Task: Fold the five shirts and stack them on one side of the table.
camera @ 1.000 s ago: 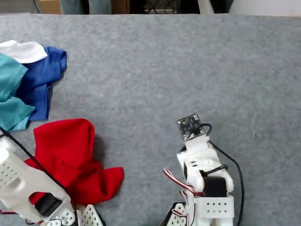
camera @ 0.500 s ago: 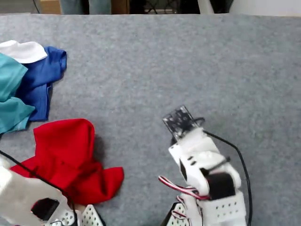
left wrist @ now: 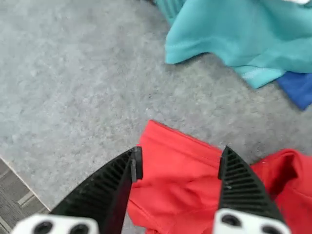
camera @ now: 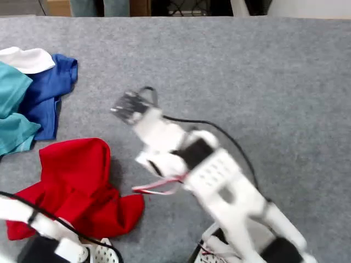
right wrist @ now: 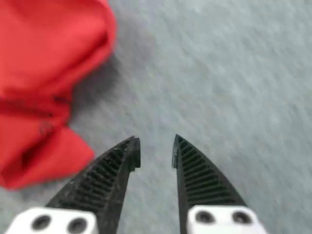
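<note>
Red shirt (camera: 77, 181) lies crumpled on table (camera: 247, 71) near arm bases. Left gripper (left wrist: 181, 153) sits over shirt edge, fingers wide apart. Right gripper (right wrist: 156, 146) sits beside shirt over bare table, fingers narrowly apart, empty. Risks: pinching bunched layers drags whole lump; arms crowding same shirt may collide.

Grey, felt-like table covering (camera: 263, 71) spans the work area, its surface flat and evenly textured. Beyond the table's far edge, noted in the high view: a brown wooden or cardboard piece (camera: 57, 6), a dark metal lattice frame (camera: 189, 6) and a white panel (camera: 307, 8). In the left wrist view, grey plank-patterned flooring (left wrist: 9, 214) lies past the table's edge.
</note>
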Robot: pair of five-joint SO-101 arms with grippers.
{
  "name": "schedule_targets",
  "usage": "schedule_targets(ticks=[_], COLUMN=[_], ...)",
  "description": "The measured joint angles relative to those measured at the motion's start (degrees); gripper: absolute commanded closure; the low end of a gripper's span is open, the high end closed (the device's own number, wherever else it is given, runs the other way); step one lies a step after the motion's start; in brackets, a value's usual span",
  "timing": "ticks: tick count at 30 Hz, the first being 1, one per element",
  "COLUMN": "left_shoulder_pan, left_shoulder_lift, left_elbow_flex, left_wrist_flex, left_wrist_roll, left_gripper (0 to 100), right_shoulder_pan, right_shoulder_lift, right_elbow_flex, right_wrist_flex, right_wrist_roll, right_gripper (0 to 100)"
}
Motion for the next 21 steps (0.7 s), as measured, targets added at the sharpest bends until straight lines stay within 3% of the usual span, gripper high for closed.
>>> schedule_targets(ticks=[13, 21], left_shoulder_pan=[-4.4, -4.92], left_shoulder_lift=[-6.07, -6.07], left_elbow_flex=[9.93, 14.33], left_wrist_flex=[-4.75, -5.1], left_wrist_roll=[-5.54, -9.32], left_gripper=[74, 74], right_shoulder_pan=[-12.57, -14.24], right_shoulder_lift=[38.59, 52.22], right_elbow_flex=[-23.38, -32.7], right_wrist_flex=[-3.43, -3.96], right_wrist_roll=[-6.33, -9.32], right_gripper=[87.1, 89.4])
